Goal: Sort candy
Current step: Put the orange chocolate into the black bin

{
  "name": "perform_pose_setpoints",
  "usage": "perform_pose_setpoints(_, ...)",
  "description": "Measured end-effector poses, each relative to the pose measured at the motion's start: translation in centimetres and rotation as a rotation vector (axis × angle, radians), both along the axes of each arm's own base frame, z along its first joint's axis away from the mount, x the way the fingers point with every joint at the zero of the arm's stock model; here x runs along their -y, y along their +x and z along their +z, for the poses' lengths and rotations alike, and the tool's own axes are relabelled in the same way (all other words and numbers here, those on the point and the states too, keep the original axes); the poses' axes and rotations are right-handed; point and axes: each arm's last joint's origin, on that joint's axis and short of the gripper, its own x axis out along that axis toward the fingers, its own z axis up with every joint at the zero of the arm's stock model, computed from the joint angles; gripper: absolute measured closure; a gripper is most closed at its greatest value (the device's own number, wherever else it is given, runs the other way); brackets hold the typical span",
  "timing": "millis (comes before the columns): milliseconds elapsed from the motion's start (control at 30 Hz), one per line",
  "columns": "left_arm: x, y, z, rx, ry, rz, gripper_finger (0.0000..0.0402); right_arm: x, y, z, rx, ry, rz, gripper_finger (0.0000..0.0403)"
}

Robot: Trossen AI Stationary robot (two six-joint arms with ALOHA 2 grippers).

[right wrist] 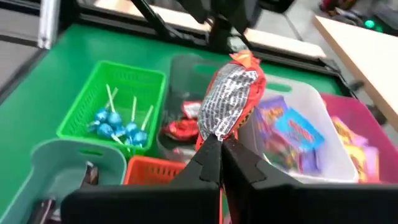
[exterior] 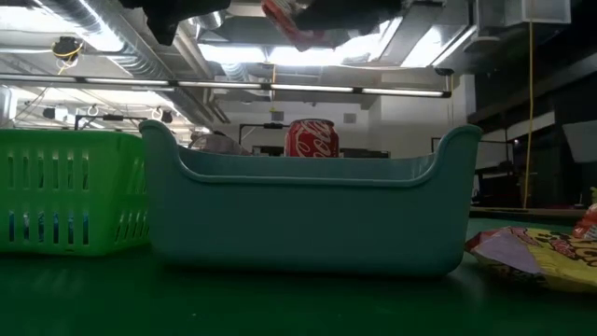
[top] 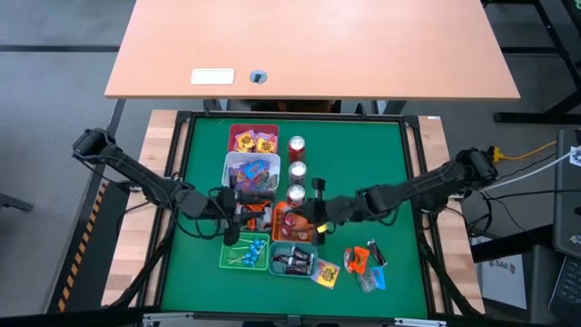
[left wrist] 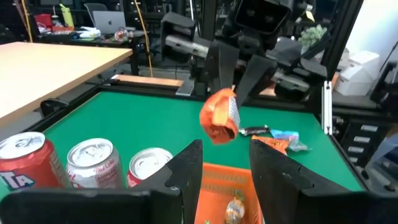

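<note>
1. Tabletop [top: 381, 182]: a green surface carrying a cluster of bins at its centre, three cans [top: 296, 170] in a row beside them, and a small group of unsorted candy [top: 359, 266] lying loose on the right arm's side.
2. Bins: the pink bin [top: 252, 139] holds yellow sweets, the white bin [top: 251, 170] mixed blue and purple ones, the green bin [top: 243, 252] blue lollipops, the teal bin [top: 292, 259] dark wrappers. The orange bin [top: 292, 224] sits between the white and teal bins.
3. Right end effector [right wrist: 219, 151]: fingers pinched fully together on the lower edge of an orange sweet [right wrist: 229, 102] with a silver back. It is poised over the bin cluster.
4. Left end effector [left wrist: 227, 163]: fingers parted with nothing between them, waiting close to the orange bin on the opposite side.
5. Controlling relation: the held sweet hangs with its long axis roughly vertical, and the orange bin appears to lie almost directly beneath it. The right arm is the one carrying it, so the left gripper most likely needs to close on it before the right one lets go.
</note>
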Motion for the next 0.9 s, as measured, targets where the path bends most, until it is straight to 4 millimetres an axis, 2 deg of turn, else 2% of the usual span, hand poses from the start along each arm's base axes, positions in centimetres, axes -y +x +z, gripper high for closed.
perform_pose_setpoints(300, -1.0, 0.5, 0.7, 0.065, -0.033, 0.038, 0.028, 1.3, 1.1, 1.5, 0.151, -0.029, 0.1, 0.0398)
perform_pose_setpoints(533, -2.0, 1.0, 1.5, 0.141, -0.073, -0.044, 0.028, 1.7, 1.5, 2.6, 0.27, -0.086, 0.102, 0.0398)
perform_pose_setpoints(900, -2.5, 1.2, 2.4, 0.233, -0.025, -0.088, 0.028, 2.6, 1.7, 2.8, 0.284, -0.088, 0.067, 0.0398)
